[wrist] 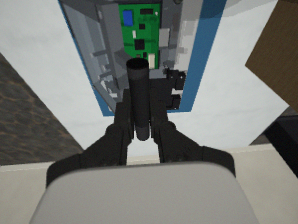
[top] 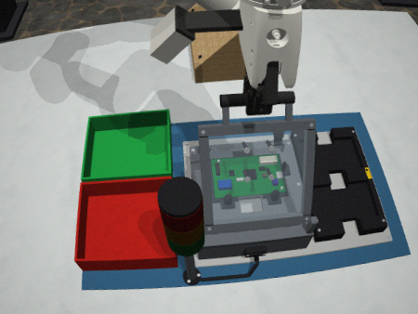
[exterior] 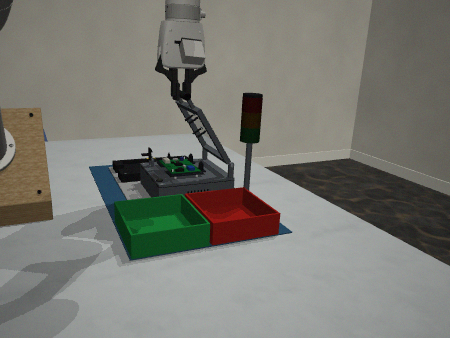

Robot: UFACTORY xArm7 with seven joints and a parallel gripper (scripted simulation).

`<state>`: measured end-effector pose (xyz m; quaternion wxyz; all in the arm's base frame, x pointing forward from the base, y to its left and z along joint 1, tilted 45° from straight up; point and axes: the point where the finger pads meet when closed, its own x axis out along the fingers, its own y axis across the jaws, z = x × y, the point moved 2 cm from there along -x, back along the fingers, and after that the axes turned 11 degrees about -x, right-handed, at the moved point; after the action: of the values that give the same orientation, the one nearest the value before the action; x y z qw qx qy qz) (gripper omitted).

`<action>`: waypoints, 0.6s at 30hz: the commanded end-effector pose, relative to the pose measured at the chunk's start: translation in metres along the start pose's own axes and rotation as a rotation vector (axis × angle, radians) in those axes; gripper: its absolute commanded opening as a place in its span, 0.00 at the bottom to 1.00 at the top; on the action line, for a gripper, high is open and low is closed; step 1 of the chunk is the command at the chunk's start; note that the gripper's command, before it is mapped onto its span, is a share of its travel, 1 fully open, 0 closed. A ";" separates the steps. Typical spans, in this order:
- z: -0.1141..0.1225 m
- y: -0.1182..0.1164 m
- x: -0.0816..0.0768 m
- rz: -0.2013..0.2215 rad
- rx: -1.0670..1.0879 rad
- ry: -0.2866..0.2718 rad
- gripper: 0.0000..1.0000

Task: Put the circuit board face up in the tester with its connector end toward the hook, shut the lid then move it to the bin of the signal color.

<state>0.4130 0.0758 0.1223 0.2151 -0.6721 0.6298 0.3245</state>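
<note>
Claw: the claw (wrist: 142, 131) is clamped on the lid's black handle bar (top: 256, 98), above the tester.
Lid: the lid (exterior: 204, 131) stands half-raised, slanting up from its hinge on the tester (top: 253, 242).
Board: the green circuit board (top: 246, 176) lies face up on the tester's plate, under the tilted lid frame.
Tray: the black tray (top: 348, 186) sits just beside the tester.
Bins: the green bin (top: 127, 145) and red bin (top: 123, 228) sit on the tester's other side.
Signal tower: the signal tower (exterior: 250, 118) stands beside the tester, by the red bin.

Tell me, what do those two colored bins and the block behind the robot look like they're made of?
The green bin and red bin look like matte plastic: flat color, thin walls, no shine. The block looks like wood, perhaps plywood: tan speckled grain with screw holes.
</note>
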 end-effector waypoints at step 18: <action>0.010 0.046 0.041 -0.006 0.000 -0.002 0.00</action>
<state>0.3715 0.0514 0.0963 0.2152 -0.6721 0.6297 0.3248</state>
